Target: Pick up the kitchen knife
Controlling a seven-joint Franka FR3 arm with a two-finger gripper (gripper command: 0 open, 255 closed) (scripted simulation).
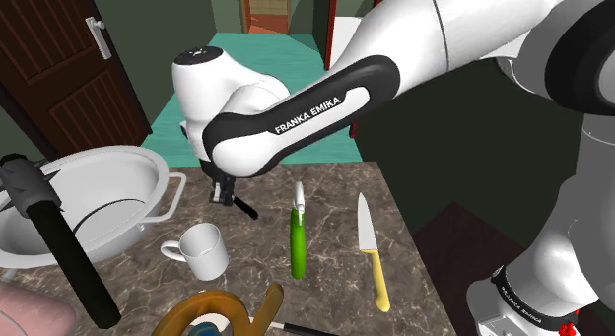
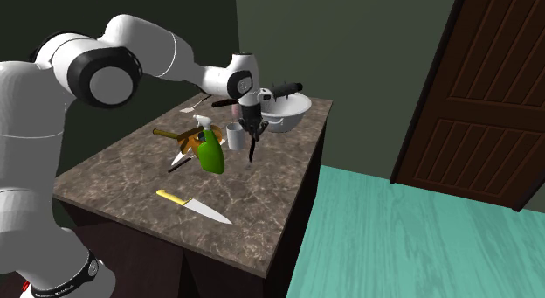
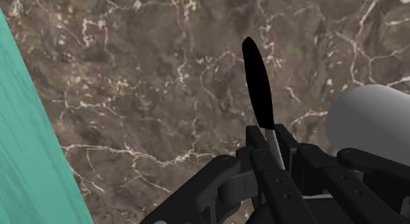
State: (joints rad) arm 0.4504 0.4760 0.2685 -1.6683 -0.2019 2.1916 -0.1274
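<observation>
We see the gripper [image 1: 229,194] hanging low over the brown marble counter [image 1: 330,304], and its jaws are clamped tight on a black-handled utensil [image 1: 246,210]. In the wrist view the fingers pinch a thin grey metal stem while the black handle [image 3: 257,78] runs away from them over the stone, but we cannot tell what kind of tool it is.

The kitchen knife [image 1: 371,250] lies flat on the counter with nothing touching it. In the shoulder view it sits at about four o'clock from the gripper, well apart, with its blade tip toward twelve and its yellow handle toward six.

From the second exterior view the gripper [image 2: 253,132] is above the counter's far end with the utensil [image 2: 251,149] dangling toward six o'clock. The knife [image 2: 194,206] lies at about seven o'clock from it, close to the near edge.

Between them in the shoulder view stands a green spray bottle with a white spray head. A white mug [image 1: 202,247] stands at seven o'clock from the gripper, and a white bowl [image 1: 148,171] sits at nine o'clock.

In the wrist view we see teal floor [image 3: 26,124] past the counter's edge.
</observation>
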